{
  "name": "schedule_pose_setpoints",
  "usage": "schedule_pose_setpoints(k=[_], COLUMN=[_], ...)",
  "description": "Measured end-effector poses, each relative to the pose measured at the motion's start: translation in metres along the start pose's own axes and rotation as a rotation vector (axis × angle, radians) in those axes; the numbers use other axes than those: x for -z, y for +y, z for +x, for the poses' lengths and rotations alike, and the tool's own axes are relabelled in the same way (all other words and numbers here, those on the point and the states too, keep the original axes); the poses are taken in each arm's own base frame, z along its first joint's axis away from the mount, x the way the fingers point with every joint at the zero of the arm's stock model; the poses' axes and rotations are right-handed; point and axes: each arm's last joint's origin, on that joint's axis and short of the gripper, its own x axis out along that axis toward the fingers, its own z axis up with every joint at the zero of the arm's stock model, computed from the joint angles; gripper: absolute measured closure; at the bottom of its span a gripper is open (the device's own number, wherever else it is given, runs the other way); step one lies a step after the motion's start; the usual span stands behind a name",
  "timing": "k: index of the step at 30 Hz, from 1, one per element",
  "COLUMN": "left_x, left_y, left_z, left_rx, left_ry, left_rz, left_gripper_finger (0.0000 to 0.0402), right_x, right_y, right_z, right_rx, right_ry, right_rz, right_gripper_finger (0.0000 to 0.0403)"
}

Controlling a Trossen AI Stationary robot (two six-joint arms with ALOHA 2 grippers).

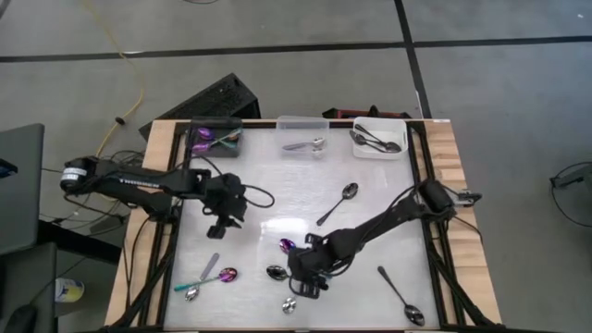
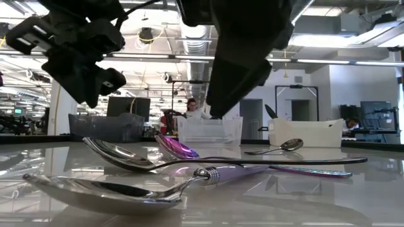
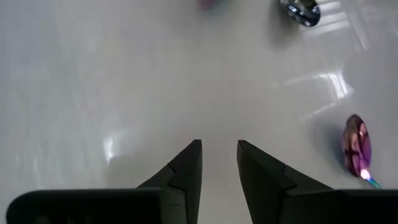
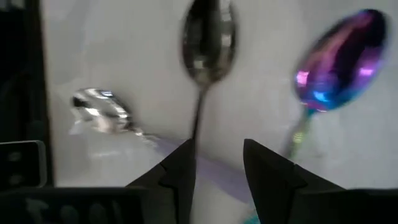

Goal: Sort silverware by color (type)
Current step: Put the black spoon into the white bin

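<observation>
Spoons in silver, dark gunmetal and iridescent purple lie scattered across the white surface [image 1: 277,185], with more already in three bins along its far edge: purple ones in the dark bin [image 1: 215,139], a silver one in the clear bin [image 1: 302,134], dark ones in the white bin [image 1: 378,139]. The right gripper [image 4: 216,165], fingers apart and empty, hovers over a dark spoon [image 4: 207,37] beside a purple-blue spoon [image 4: 341,59]. The left gripper [image 3: 219,158], also parted, holds nothing. Only the low view shows a person [image 2: 191,108] beyond.

Glossy table [image 1: 277,199], spoons [image 1: 337,203], three bins [image 1: 302,124]
</observation>
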Motion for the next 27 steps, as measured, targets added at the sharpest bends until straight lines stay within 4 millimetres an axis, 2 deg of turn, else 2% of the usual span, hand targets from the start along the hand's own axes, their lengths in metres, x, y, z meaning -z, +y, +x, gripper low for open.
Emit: schedule_pose_setpoints(k=[4,7,13,18,27], left_x=[0.0,-0.002,-0.003,-0.004,-0.004], left_y=[-0.005,-0.007,-0.012,-0.017,-0.021], left_z=[0.006,0.007,0.008,0.009,0.01], left_rx=[0.004,0.006,0.022,0.039,0.049], left_ry=[-0.044,-0.072,-0.074,-0.07,-0.068], left_rz=[0.048,0.041,0.064,0.091,0.106], left_gripper_finger=[0.0315,0.0315,0.0315,0.0315,0.0315], right_x=[-0.005,-0.006,0.004,0.009,0.012], right_y=[0.007,0.011,0.018,0.017,0.021], right_z=[0.007,0.02,0.046,0.053,0.049], right_rx=[-0.023,-0.05,-0.035,0.004,0.057], right_ry=[-0.004,-0.031,-0.027,-0.014,-0.055], right_rz=[-0.001,-0.004,0.031,0.05,0.031], right_gripper_finger=[0.0246,0.0246,0.0246,0.0246,0.0259])
